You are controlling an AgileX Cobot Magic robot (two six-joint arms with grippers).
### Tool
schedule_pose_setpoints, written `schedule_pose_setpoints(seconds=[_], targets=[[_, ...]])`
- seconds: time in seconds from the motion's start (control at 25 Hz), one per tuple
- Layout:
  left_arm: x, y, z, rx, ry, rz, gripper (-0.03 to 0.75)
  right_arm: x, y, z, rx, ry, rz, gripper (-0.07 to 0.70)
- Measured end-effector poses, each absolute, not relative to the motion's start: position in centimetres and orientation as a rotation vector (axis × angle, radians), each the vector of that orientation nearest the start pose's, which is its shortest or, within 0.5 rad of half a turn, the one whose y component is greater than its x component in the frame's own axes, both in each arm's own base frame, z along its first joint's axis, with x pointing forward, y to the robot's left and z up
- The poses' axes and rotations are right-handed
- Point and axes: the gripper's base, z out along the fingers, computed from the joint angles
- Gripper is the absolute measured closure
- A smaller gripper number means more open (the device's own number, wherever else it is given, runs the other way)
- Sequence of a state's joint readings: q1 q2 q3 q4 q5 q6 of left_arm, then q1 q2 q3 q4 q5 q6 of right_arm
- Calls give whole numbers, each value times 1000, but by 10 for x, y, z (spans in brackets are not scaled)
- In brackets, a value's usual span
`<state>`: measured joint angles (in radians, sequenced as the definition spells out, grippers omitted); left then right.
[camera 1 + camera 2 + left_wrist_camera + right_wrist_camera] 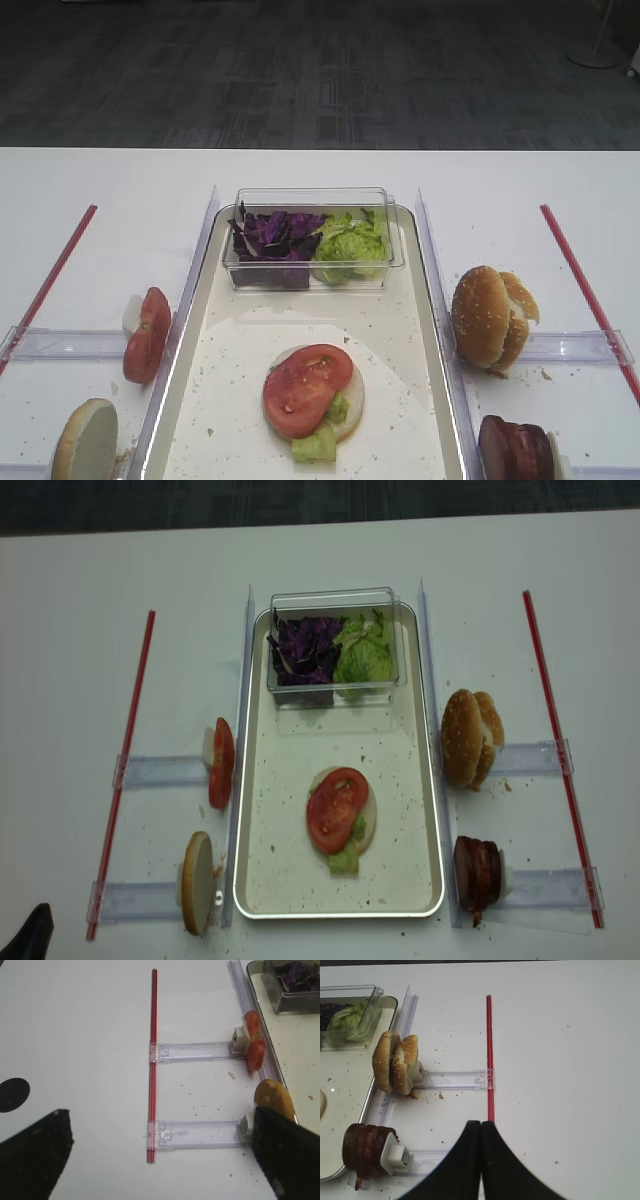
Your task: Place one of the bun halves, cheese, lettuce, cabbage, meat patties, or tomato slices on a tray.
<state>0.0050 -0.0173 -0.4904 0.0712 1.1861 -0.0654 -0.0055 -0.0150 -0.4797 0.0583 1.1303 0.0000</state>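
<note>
A: While the tray carries a stack of bun, lettuce and tomato, what might spoil the next layer?

B: Patties stand on edge in a rack beside the tray; a skewed pinch could topple them.

A: Grippers?

B: Left gripper gapes wide, empty, over bare table; right gripper is pinched closed on nothing, near the patties
</note>
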Motion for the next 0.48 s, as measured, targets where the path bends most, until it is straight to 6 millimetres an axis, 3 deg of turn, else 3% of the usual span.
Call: schedule_pose_setpoints(seconds=[0.48], targets=[[-12,6,265,-83,2159,53,44,-8,5,266,1,2118,67,595]])
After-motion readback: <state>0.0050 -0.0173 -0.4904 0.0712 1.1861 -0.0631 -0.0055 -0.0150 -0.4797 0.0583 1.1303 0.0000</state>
